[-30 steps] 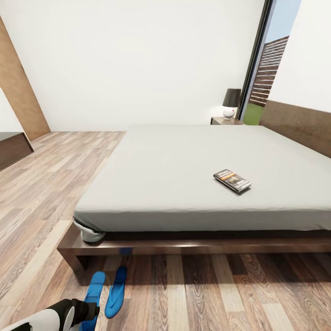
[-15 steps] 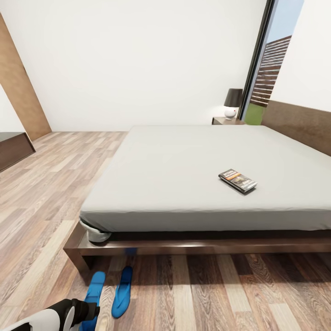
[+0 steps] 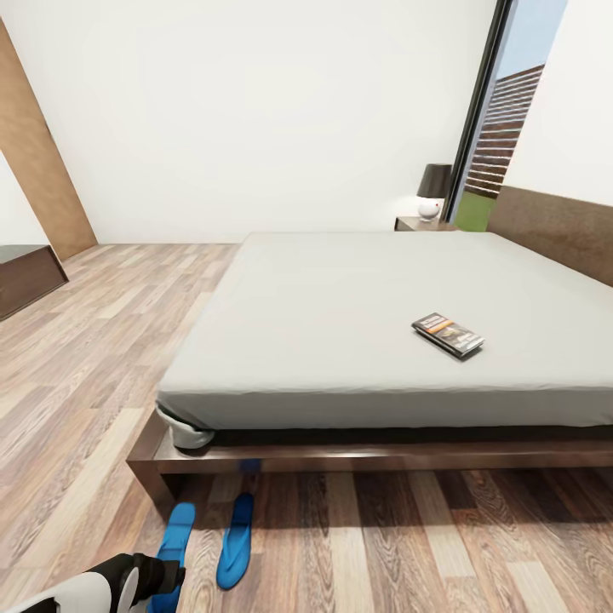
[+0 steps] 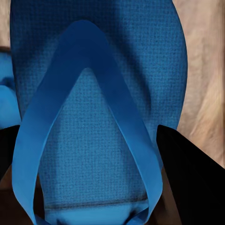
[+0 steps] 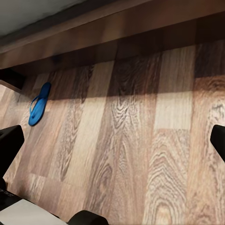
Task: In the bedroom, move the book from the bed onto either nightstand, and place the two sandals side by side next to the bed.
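Two blue sandals: one [image 3: 235,542] lies on the floor by the bed [image 3: 358,323]; the other [image 4: 93,112] sits between the left gripper's [image 4: 101,173] fingers, seemingly held. Right gripper [image 5: 115,140] spread, empty. Book [image 3: 448,334] rests on the mattress.

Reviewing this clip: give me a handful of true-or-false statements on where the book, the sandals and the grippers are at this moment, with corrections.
1. The book lies on the bed. True.
2. Both sandals are on the mattress. False: one sandal lies on the floor by the bed frame, and the other sandal sits between the left gripper's fingers.
3. The right gripper holds a sandal. False: its fingers are spread over bare floor.
4. A lamp stands on the nightstand beyond the bed. True.
5. The book is on the nightstand. False: it is on the mattress.
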Motion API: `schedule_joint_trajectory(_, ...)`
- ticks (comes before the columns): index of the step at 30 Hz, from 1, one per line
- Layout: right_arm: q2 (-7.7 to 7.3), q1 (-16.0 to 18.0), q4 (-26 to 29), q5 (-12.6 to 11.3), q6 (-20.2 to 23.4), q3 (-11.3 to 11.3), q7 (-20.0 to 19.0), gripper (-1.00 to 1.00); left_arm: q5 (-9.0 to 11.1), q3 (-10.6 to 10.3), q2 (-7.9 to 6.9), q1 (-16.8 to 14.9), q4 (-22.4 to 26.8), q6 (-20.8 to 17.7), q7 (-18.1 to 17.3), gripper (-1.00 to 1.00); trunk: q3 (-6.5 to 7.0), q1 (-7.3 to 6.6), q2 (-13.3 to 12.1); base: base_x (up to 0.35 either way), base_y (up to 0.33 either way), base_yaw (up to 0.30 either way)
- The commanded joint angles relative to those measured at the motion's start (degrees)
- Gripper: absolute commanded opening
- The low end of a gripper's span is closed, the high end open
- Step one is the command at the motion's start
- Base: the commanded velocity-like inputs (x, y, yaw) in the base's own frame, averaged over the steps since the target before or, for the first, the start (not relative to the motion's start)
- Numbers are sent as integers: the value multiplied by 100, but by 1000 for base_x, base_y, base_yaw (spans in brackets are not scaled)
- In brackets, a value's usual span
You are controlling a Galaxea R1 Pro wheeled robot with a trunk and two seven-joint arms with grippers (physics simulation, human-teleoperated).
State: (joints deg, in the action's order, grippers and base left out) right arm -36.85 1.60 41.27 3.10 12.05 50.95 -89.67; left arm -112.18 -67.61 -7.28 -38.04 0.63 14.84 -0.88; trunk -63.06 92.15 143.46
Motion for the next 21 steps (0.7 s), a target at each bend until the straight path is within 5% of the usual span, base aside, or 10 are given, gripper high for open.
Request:
schedule_joint_trajectory(1,2,7,3,33,60,20,-33,100,-41,28,-2,-2,7,23,-9,-100,-5,-1,2,0,37,0)
schedule_joint_trajectory(21,2,7,3,33,60,20,-33,100,-41,28,-5,-2,7,25,-18,-100,-5,-1,2,75,0,0)
